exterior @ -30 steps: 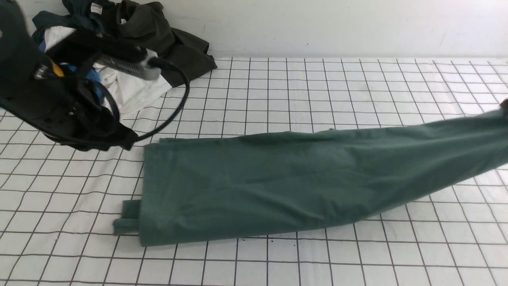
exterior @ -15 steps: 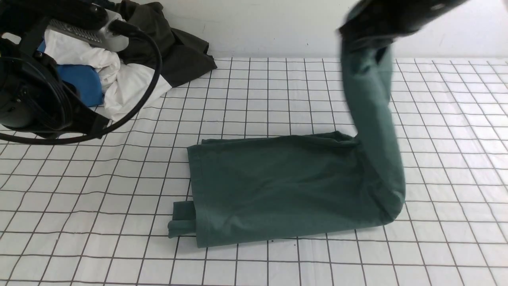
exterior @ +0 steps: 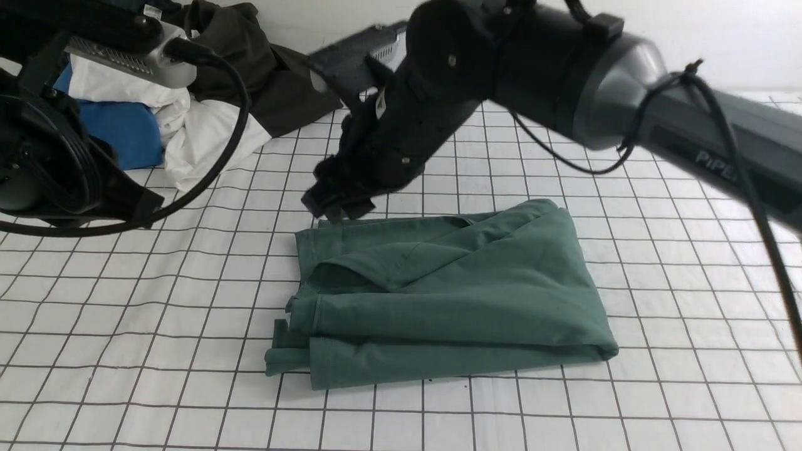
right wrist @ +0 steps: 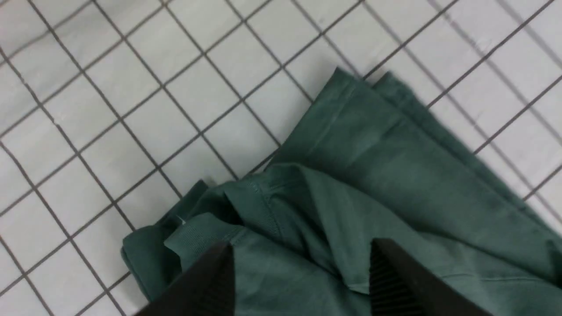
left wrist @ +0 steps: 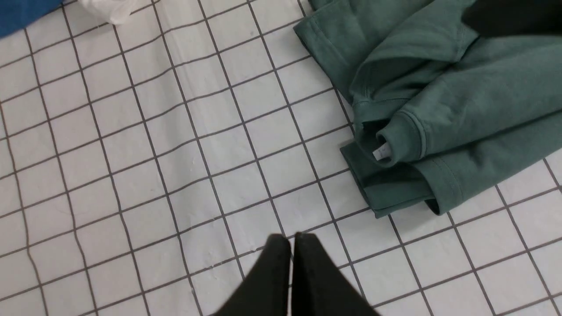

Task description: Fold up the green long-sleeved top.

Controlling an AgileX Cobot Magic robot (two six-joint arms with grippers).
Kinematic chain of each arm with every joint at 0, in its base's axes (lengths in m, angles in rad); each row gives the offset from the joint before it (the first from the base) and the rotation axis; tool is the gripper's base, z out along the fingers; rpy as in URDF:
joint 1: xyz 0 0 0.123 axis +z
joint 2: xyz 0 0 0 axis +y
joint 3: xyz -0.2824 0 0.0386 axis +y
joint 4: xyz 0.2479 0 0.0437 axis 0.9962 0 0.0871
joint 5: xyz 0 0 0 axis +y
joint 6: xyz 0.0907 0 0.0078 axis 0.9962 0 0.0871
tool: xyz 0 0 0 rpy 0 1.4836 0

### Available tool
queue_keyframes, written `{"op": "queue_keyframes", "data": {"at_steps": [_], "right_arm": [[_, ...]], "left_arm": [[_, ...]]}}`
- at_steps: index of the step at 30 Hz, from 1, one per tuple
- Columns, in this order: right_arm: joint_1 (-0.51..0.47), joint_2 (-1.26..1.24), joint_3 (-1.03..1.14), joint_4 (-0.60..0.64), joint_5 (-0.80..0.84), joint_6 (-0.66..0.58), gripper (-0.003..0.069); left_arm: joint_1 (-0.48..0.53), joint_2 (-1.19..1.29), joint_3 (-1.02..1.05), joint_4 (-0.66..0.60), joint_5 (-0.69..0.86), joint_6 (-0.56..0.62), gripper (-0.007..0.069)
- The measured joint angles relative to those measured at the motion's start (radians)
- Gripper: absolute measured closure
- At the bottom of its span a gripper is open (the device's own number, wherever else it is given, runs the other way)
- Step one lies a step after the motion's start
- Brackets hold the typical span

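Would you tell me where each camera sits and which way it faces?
Front view: between the arms, facing forward at the green top; left arm, right arm show.
Left wrist view: looks down at the table; shut left end effector shows.
Right wrist view: looks down onto the green top; open right end effector shows.
Shared: the green top.
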Motion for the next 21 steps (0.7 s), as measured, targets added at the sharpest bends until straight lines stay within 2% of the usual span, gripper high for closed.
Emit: {"op": "queue_keyframes", "data": {"at_steps": [4, 9, 14, 17, 20, 21], "right_arm": [[-0.027, -0.023, -0.113, -0.05, 0.113, -0.023, 0.0186], [-0.066, -0.091, -0.136, -0.088, 0.134, -0.022, 0.0221], [-0.073, -0.226, -0.096, -0.059, 0.141, -0.024, 0.0361], [-0.073, -0.363, 0.026, -0.03, 0.141, -0.049, 0.0496], [-0.073, -0.457, 0.156, -0.025, 0.142, -0.057, 0.0574], [-0.073, -0.524, 0.24, -0.025, 0.142, -0.06, 0.0622]], "left_arm": [[-0.001, 0.0, 0.021, -0.011, -0.011, 0.0, 0.0632], [-0.049, -0.014, 0.028, -0.009, -0.022, 0.007, 0.0632], [-0.117, -0.12, 0.071, -0.018, -0.01, 0.015, 0.0632], [-0.116, -0.257, 0.185, 0.012, -0.007, 0.004, 0.0632], [-0.107, -0.372, 0.296, 0.04, -0.027, -0.015, 0.0632], [-0.105, -0.443, 0.37, 0.045, -0.048, -0.029, 0.0632]]}}
